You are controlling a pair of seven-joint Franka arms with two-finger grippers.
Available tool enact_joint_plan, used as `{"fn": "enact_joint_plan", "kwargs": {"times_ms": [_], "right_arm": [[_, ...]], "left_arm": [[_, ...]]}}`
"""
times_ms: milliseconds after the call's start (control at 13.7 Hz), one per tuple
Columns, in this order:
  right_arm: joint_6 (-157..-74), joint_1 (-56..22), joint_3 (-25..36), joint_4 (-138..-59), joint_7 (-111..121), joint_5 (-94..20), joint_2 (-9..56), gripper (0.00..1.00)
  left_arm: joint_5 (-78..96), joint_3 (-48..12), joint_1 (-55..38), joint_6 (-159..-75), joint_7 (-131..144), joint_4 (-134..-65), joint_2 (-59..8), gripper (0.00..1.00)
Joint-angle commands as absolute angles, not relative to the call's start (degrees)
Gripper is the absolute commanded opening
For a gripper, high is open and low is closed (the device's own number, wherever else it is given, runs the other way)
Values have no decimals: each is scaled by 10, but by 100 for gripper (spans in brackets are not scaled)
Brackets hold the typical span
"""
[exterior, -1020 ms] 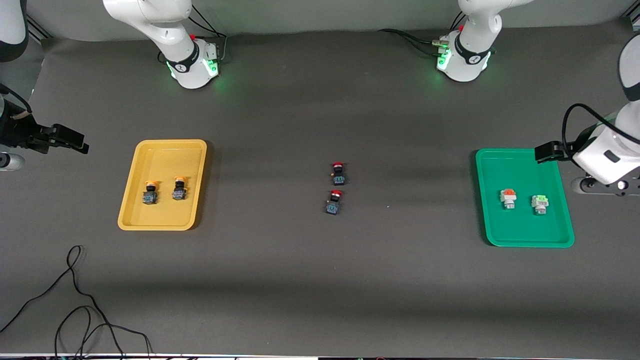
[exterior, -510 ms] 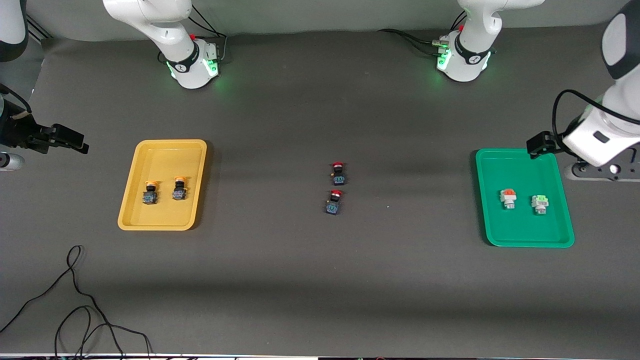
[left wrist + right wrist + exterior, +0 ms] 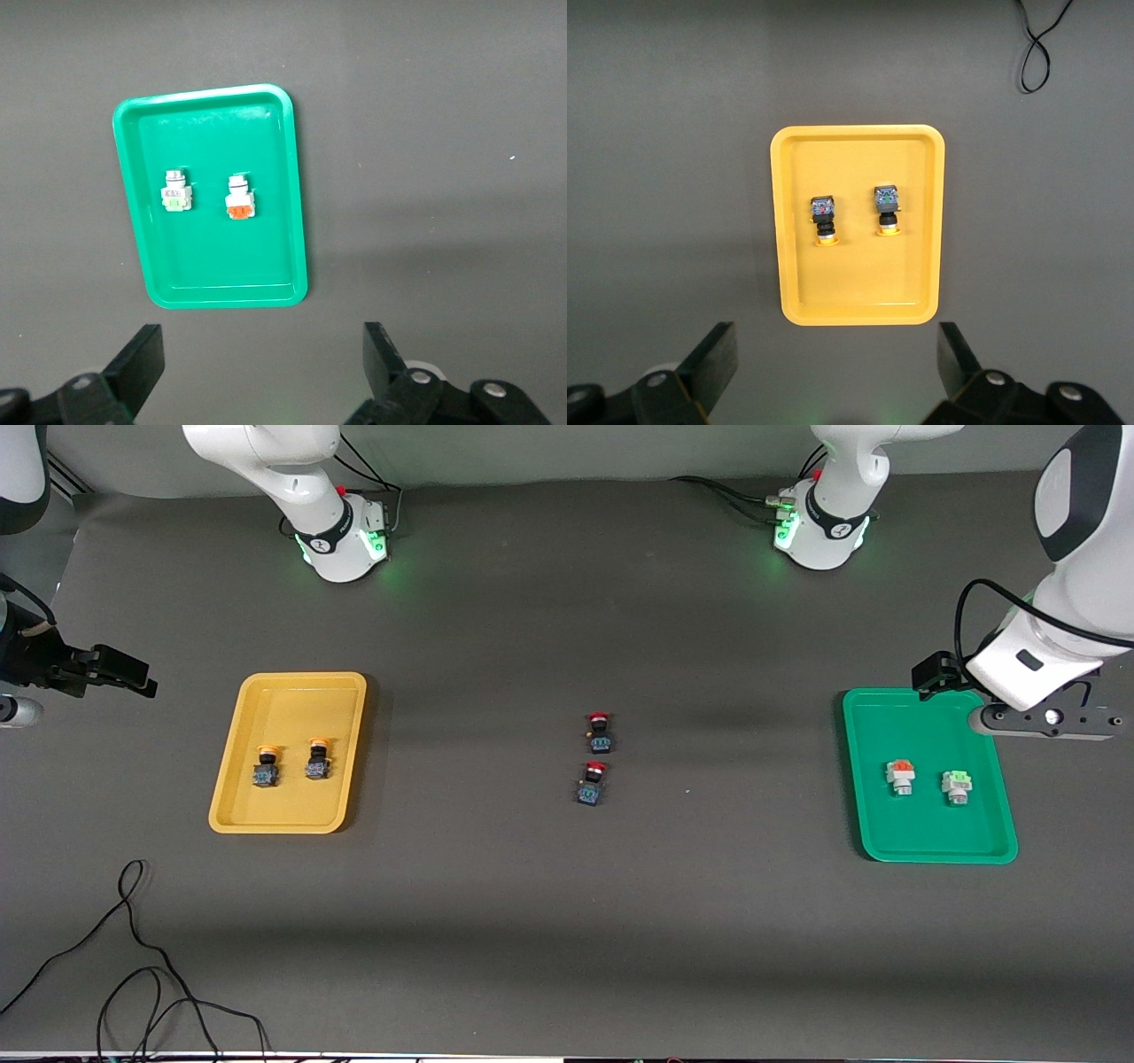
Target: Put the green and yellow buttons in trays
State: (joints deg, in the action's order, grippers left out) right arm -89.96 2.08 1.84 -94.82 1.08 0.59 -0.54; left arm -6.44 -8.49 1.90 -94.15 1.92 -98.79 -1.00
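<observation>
The yellow tray (image 3: 292,708) lies toward the right arm's end and holds two yellow-capped buttons (image 3: 266,766) (image 3: 318,759). They also show in the right wrist view (image 3: 824,221) (image 3: 887,211) in that tray (image 3: 797,283). The green tray (image 3: 921,824) lies toward the left arm's end and holds a green-capped white button (image 3: 956,786) (image 3: 174,197) and an orange-capped white button (image 3: 900,776) (image 3: 239,199). My left gripper (image 3: 1050,720) (image 3: 263,363) hangs open and empty, high beside the green tray's (image 3: 266,142) corner farthest from the front camera. My right gripper (image 3: 837,363) is open and empty, high beside the yellow tray, and waits.
Two red-capped black-blue buttons (image 3: 600,732) (image 3: 592,783) stand on the dark mat mid-table. A black cable (image 3: 133,957) lies loose near the front camera at the right arm's end. The two arm bases (image 3: 341,540) (image 3: 819,531) stand along the table's edge farthest from the front camera.
My left arm has shifted slightly at the same height, still near the green tray's corner farthest from the front camera. The right arm and all buttons have not moved.
</observation>
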Motion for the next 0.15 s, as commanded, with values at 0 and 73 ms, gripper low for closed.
{"fn": "enact_joint_plan", "kwargs": {"times_ms": [0,73], "right_arm": [[-896,21,18,-945,6,12,-9,100],[-896,22,18,-945,6,12,-9,100]], "left_arm": [[-57,-90,29,-948,11,-994,-5,100],[-57,-90,29,-949,11,-994,-6,100]]}}
